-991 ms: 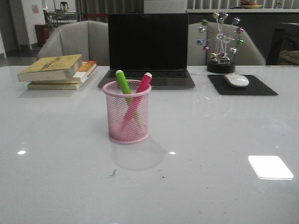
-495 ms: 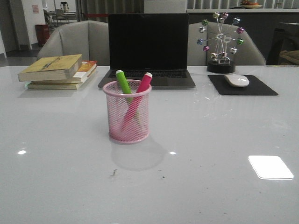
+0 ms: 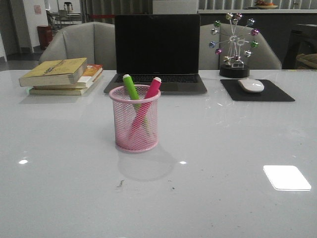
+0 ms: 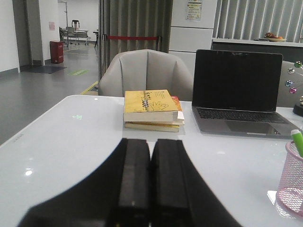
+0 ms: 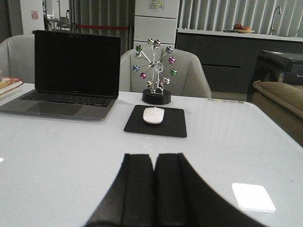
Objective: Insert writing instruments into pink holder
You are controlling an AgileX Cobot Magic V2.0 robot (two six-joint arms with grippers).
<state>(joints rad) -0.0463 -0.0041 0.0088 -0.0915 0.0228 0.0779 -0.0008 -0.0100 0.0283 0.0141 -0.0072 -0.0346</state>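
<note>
We find no change across the last second: in the front view the pink holder (image 3: 134, 119) stands where it stood, with the green highlighter (image 3: 131, 88) and the magenta highlighter (image 3: 148, 94) both inside it, leaning apart and crossing low in the mesh, whitish ends above the rim.

The left gripper (image 4: 150, 182) is closed, fingers pressed together, and holds nothing. The holder sits ahead of it and off to its right, near but apart, the green tip visible over the rim. The right gripper (image 5: 154, 189) is likewise closed and empty; the holder does not appear in its view, only the mouse (image 5: 153, 115) on its black pad (image 5: 156, 121) ahead and the laptop (image 5: 71, 75) to its left.

Neither arm shows in the front view. We judge both instruments seated and the task complete, nothing left on the table (image 3: 223, 188) to collect.
</note>
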